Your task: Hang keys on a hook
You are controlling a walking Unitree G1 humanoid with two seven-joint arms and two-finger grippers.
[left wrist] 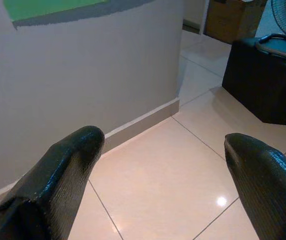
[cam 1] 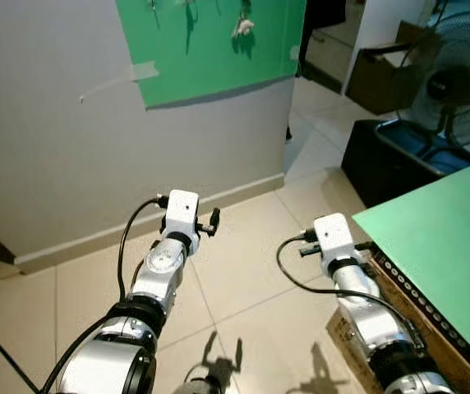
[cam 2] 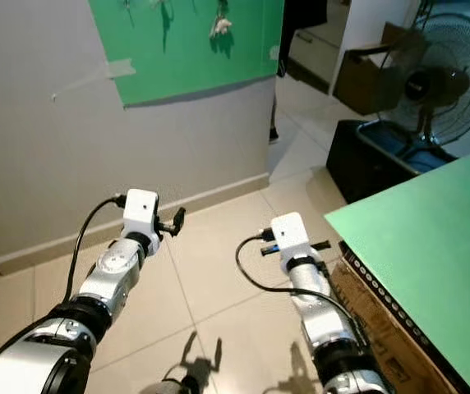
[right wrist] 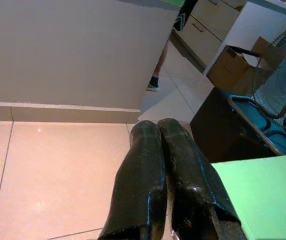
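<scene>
A green board (cam 1: 210,45) is fixed high on the grey wall ahead. A pale bunch of keys (cam 1: 241,26) hangs from it near its top edge, and other small hooks beside it are cut off by the picture's edge. Both arms reach forward over the tiled floor, well below the board. My left gripper (left wrist: 163,145) is open and holds nothing; its black fingers (cam 1: 212,222) point toward the wall. My right gripper (right wrist: 160,131) is shut with nothing between its fingers, just left of the green table (cam 1: 440,246).
A brown cardboard box (cam 1: 358,332) stands under the green table. At the back right are a black bin (cam 1: 399,156), a standing fan (cam 1: 457,82) and another cardboard box (cam 1: 383,74). A person's shoe (right wrist: 153,82) shows past the wall's corner. Beige tiles (cam 1: 243,271) stretch to the wall.
</scene>
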